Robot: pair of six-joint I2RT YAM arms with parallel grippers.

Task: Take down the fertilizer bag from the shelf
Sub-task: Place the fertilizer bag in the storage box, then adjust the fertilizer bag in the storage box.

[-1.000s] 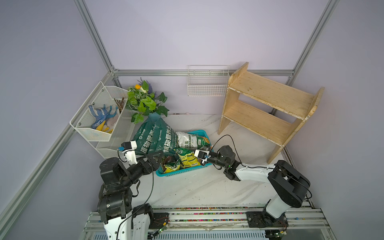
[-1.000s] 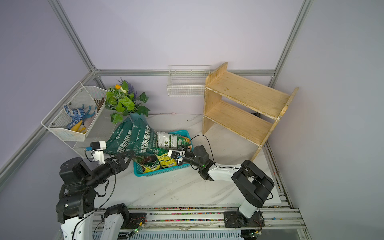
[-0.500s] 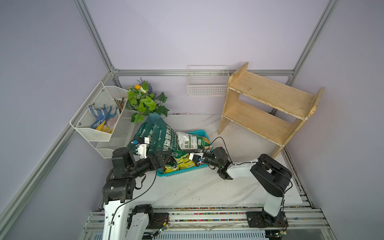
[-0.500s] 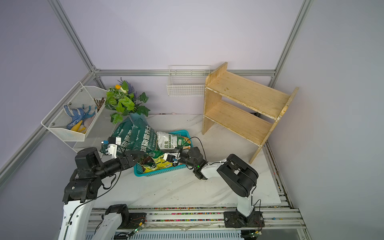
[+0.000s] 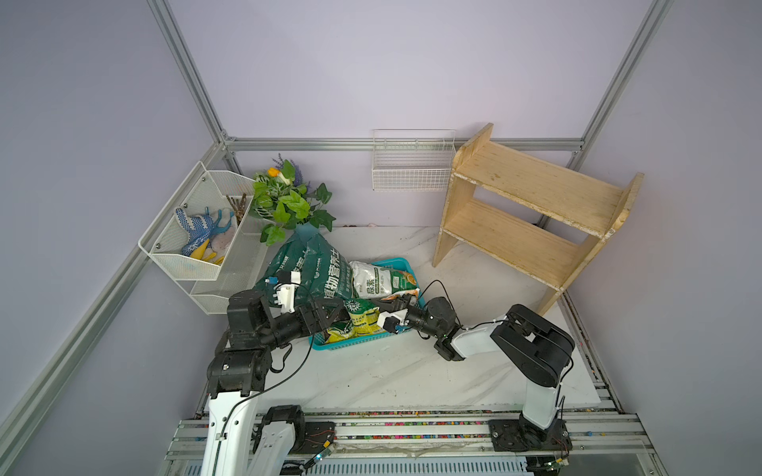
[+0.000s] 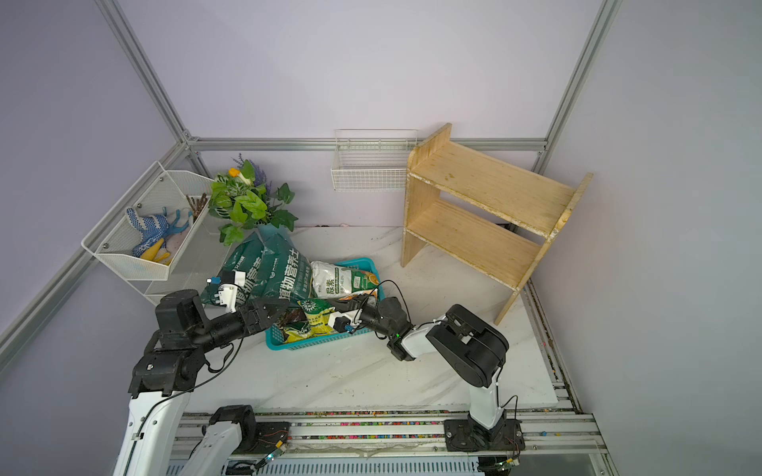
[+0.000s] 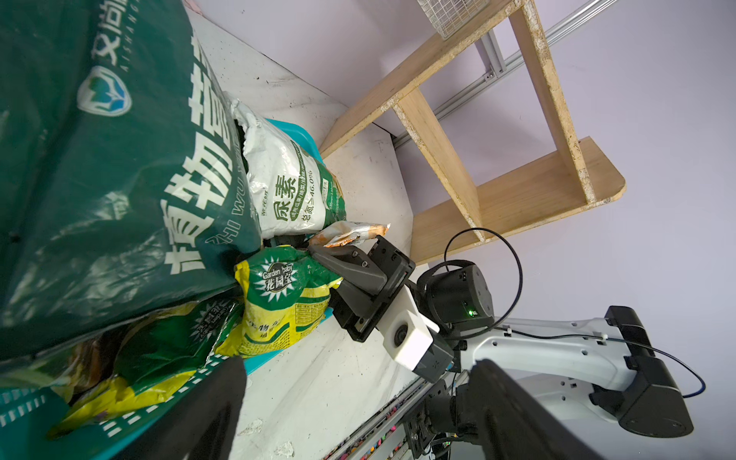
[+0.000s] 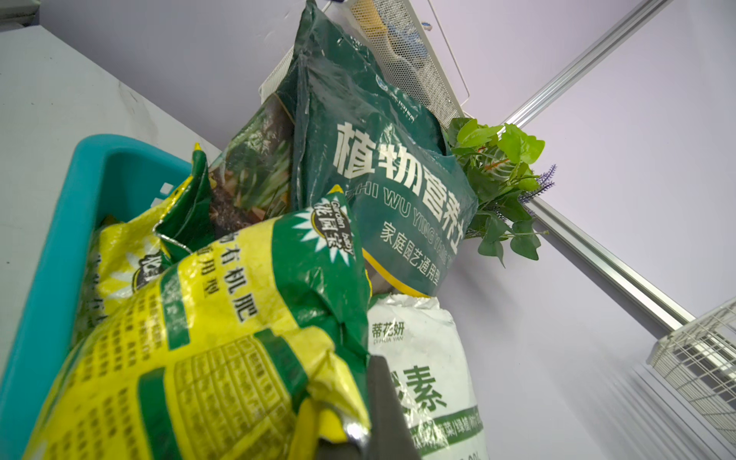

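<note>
Right gripper: jaws closed, pinching right edge of yellow-green fertilizer bag.
Bag position: inside teal basket, near side, just right of dark green bag, nearer than white bag.
Left gripper: jaws apart, nothing held, at near edge of dark green bag.
Shelf: far right on table, left leg close to teal basket.

Both top views high overhead, looking down on everything, wrist views close, sharing the teal basket
</note>
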